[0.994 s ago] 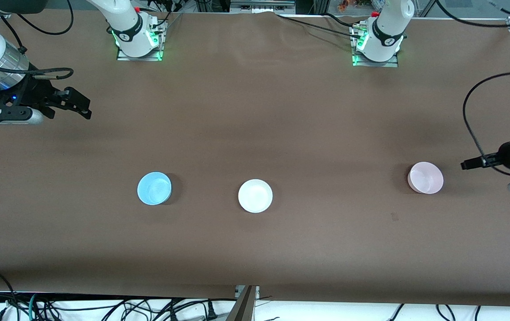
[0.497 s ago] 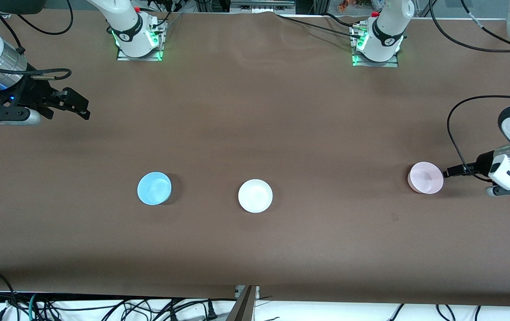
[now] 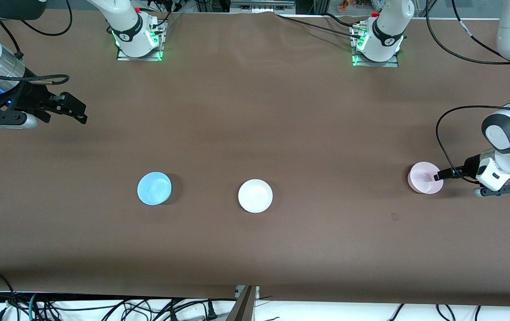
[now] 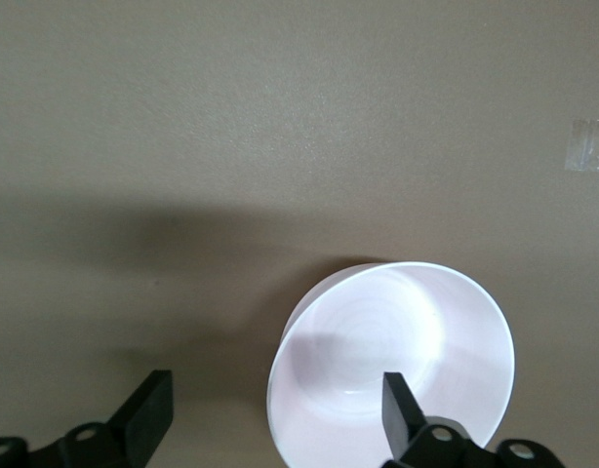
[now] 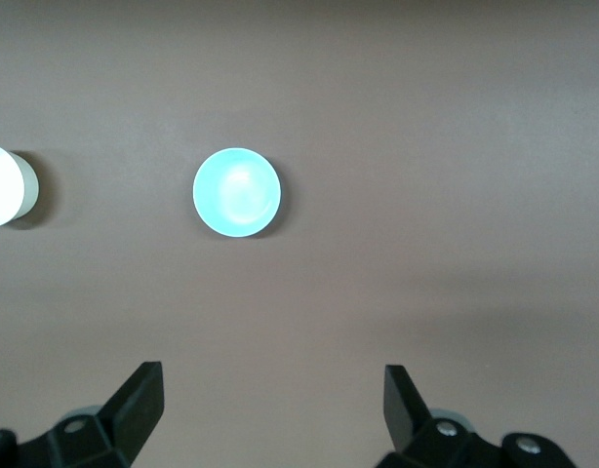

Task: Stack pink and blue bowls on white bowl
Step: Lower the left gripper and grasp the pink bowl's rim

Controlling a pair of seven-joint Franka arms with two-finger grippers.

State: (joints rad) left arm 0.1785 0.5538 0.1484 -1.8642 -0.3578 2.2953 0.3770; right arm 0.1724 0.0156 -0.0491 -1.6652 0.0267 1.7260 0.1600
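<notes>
Jaws spread above brown table (image 3: 255, 111)

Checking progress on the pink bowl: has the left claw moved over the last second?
Yes. The left claw has come in from the table's edge toward the pink bowl, which sits unmoved, and now straddles its rim, fingers open.

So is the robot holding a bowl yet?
No. The left gripper is open at the pink bowl, one finger over its inside, one outside its rim. The right gripper, open, waits above the table.
</notes>
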